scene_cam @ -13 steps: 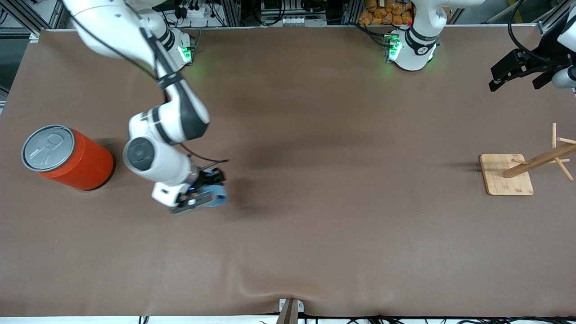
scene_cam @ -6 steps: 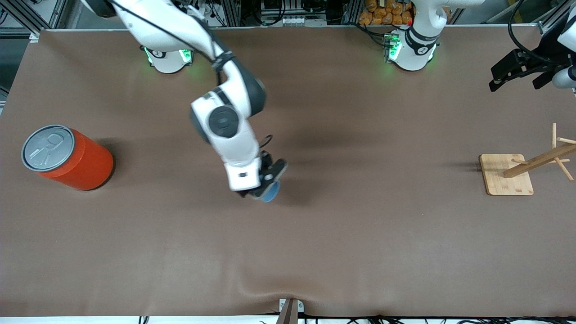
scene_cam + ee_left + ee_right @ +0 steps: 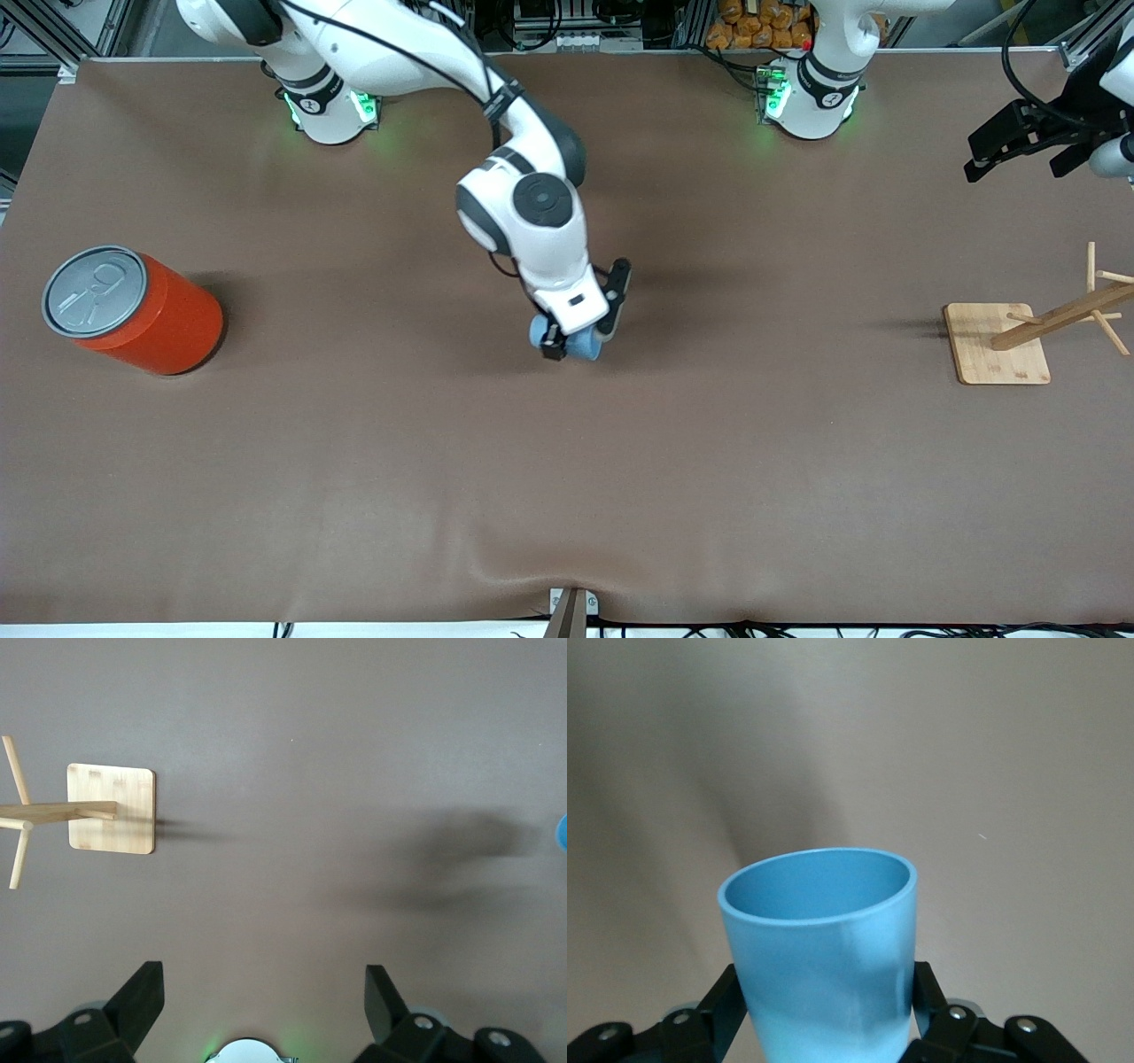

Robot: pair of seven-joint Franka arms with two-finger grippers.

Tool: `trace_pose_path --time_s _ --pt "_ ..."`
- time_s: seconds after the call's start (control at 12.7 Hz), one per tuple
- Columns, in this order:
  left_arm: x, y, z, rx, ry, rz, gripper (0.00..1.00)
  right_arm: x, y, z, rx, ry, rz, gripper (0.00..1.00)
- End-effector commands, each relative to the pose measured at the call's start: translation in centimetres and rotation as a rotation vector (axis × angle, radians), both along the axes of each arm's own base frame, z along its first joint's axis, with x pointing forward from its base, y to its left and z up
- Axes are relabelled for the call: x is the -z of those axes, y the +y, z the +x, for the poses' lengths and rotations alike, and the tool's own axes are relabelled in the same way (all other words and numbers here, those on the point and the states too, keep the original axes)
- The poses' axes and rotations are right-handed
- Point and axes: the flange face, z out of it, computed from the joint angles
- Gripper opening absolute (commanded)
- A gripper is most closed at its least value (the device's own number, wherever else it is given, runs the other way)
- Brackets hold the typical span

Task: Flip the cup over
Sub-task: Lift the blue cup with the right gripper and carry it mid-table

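My right gripper (image 3: 580, 341) is shut on the small light-blue cup (image 3: 574, 345) and holds it over the middle of the brown table. In the right wrist view the cup (image 3: 821, 950) sits between the two black fingers (image 3: 719, 1001), its open mouth pointing away from the wrist, the darker blue inside showing. My left gripper (image 3: 1013, 140) is open and empty, waiting high at the left arm's end of the table. In the left wrist view its fingers (image 3: 139, 999) stand wide apart over bare table.
A large orange can (image 3: 133, 310) with a grey pull-tab top stands at the right arm's end of the table. A wooden peg stand (image 3: 997, 342) on a square base sits at the left arm's end, also in the left wrist view (image 3: 111, 808).
My right gripper has carried the cup from near the orange can toward the middle of the table, turning the wrist as it went. The left arm has not moved.
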Motion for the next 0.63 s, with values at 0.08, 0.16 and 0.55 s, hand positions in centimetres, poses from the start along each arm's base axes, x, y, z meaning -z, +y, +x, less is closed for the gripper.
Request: trace_pose_path --time_s 0.08,0.16,0.55 --pt "0.9 -0.2 0.9 0.026 0.012 0.003 1.0 4.8 4.8 -3.5 -0.12 -0.033 -0.027 0.0" --pt "1.2 -0.5 1.2 0.029 0.012 -0.011 1.0 6.2 5.6 -4.5 -0.116 -0.032 -0.033 0.0" --pt "2.4 -1.0 2.3 0.03 0.022 -0.07 1.0 10.5 7.1 -6.2 -0.114 -0.057 -0.033 0.0"
